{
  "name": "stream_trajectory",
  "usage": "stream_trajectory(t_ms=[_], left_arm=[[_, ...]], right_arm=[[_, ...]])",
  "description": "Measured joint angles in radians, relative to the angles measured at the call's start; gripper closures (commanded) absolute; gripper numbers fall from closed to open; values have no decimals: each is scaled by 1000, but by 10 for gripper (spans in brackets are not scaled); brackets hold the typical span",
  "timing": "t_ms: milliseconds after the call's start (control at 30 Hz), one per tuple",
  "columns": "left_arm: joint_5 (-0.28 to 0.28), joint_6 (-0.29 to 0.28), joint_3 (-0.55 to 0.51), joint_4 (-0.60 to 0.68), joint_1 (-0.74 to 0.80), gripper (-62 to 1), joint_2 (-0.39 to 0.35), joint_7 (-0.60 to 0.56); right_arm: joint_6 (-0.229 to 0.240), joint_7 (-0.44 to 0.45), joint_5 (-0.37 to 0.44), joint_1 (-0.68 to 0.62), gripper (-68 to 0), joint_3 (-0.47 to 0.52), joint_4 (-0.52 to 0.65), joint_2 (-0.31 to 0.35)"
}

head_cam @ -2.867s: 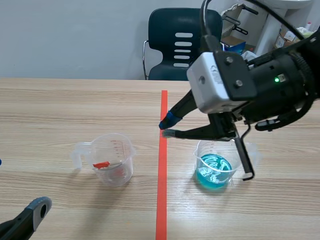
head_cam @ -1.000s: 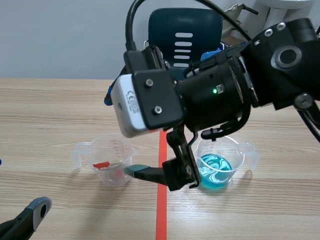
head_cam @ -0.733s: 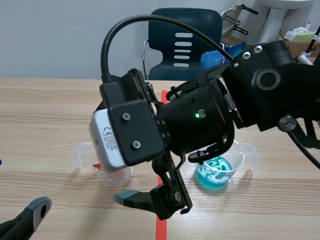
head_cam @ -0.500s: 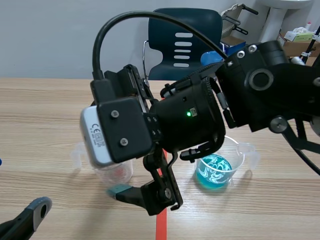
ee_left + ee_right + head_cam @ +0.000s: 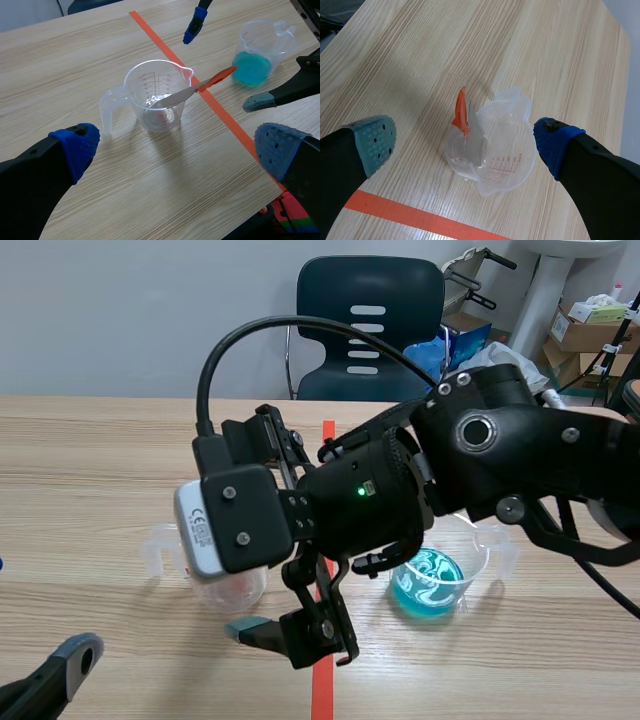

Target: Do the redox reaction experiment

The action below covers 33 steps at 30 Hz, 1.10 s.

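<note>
Hovering above red-graduated beaker (image 5: 506,146), right claw (image 5: 462,141) spread, CE-marked camera (image 5: 228,528)

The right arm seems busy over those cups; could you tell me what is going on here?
The right gripper hangs open over the clear measuring cup, one finger to each side, gripping nothing. A metal blade with an orange-red handle leans inside that cup. The cup of blue liquid stands across the tape line, untouched. The left gripper sits open and empty nearer the robot.
</note>
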Motion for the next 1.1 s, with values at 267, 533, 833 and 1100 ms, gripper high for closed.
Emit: stream_trajectory(t_ms=[267, 533, 833, 1100], left_arm=[[0, 0, 0, 0, 0, -623, 0, 0], [0, 0, 0, 0, 0, -623, 0, 0], [0, 0, 0, 0, 0, -623, 0, 0], [0, 0, 0, 0, 0, -623, 0, 0]], right_arm=[[0, -4, 0, 0, -497, -6, 0, -11], [0, -4, 0, 0, -330, -6, 0, -14], [0, -4, 1, 0, -171, -6, 0, -14], [0, -3, 8, 0, -63, -6, 0, -14]])
